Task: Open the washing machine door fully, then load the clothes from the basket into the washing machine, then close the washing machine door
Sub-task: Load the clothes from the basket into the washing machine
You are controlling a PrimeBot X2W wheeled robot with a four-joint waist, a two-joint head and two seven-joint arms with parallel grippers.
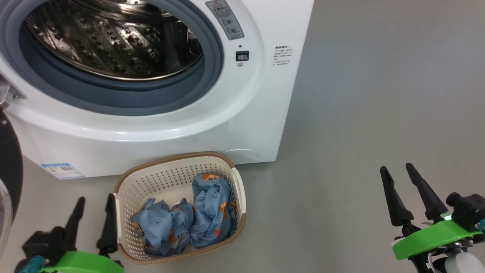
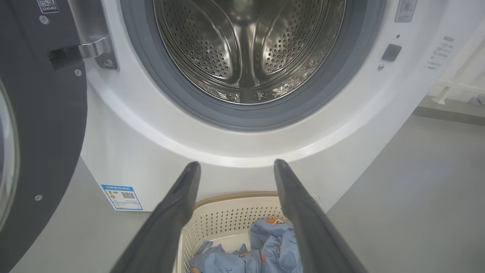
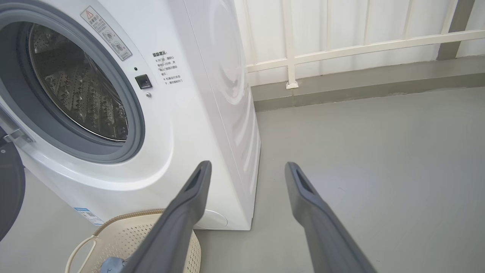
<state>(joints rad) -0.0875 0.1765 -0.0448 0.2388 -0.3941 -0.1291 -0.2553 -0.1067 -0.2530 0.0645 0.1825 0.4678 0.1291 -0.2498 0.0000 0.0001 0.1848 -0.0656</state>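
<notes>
The white washing machine (image 1: 212, 125) stands open, its steel drum (image 1: 113, 38) bare inside the grey gasket. Its black-rimmed door (image 2: 41, 125) is swung out to the left, its edge (image 1: 9, 163) at the head view's left border. On the floor in front sits the cream basket (image 1: 159, 178) holding the light blue clothes (image 1: 204, 212). My left gripper (image 1: 95, 203) hovers open beside the basket's left rim, and its wrist view looks over the basket (image 2: 227, 216) toward the drum. My right gripper (image 1: 398, 172) is open over bare floor, far right of the basket.
Grey floor (image 1: 379, 94) stretches to the right of the machine. A white railing and wall (image 3: 341, 45) run behind it. A blue label (image 1: 62, 170) marks the machine's lower left corner. The door hinge (image 2: 91, 49) sits left of the opening.
</notes>
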